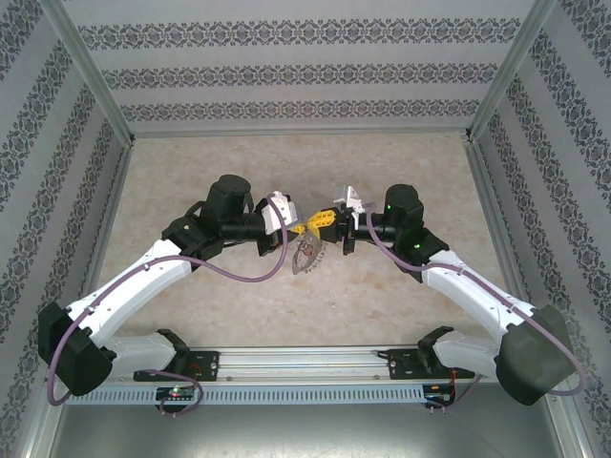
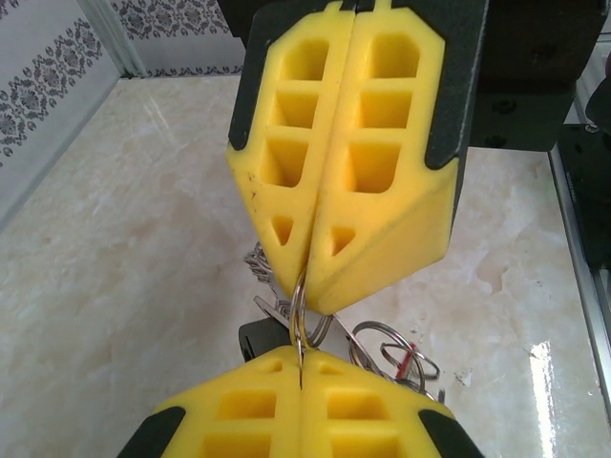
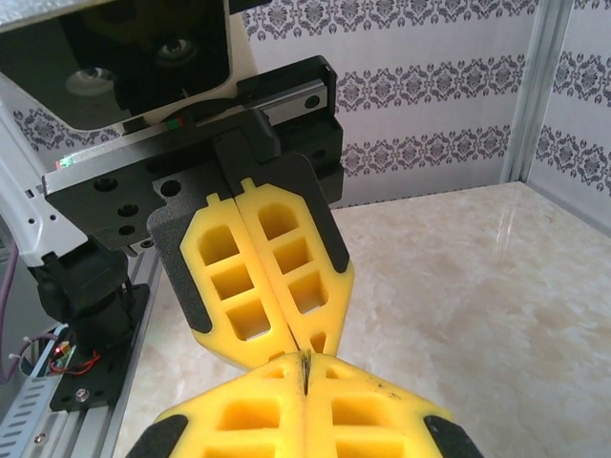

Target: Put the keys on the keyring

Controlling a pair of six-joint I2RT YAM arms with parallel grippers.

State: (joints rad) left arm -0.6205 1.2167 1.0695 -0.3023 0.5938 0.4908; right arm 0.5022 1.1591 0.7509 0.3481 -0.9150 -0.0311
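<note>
Slippage is the main worry in the top view. The left tool and the right tool meet tip to tip above the middle of the surface, and the keyring hangs beneath them. If either grip let the thin wire slide, the bunch would likely drop or swing. Both tools look closed here, though the wire between them is too fine to make out.

Left wrist view: the wire of the keyring runs from the seam of the left tool up into the seam of the right tool. Each pair of yellow fingers is pressed together on the wire. Two clamps so close on one short stretch could, I judge, bend or twist it if the arms pull in different directions. Below hang silvery pieces, a red tag and what looks like a key with a dark head. Whether it is threaded I cannot tell.

Right wrist view: the right tool is shut on a thin sliver of wire at its seam. The left tool meets it from above, fingers together. With the tips nose to nose there is little room to open the ring, so a key could miss the gap
</note>
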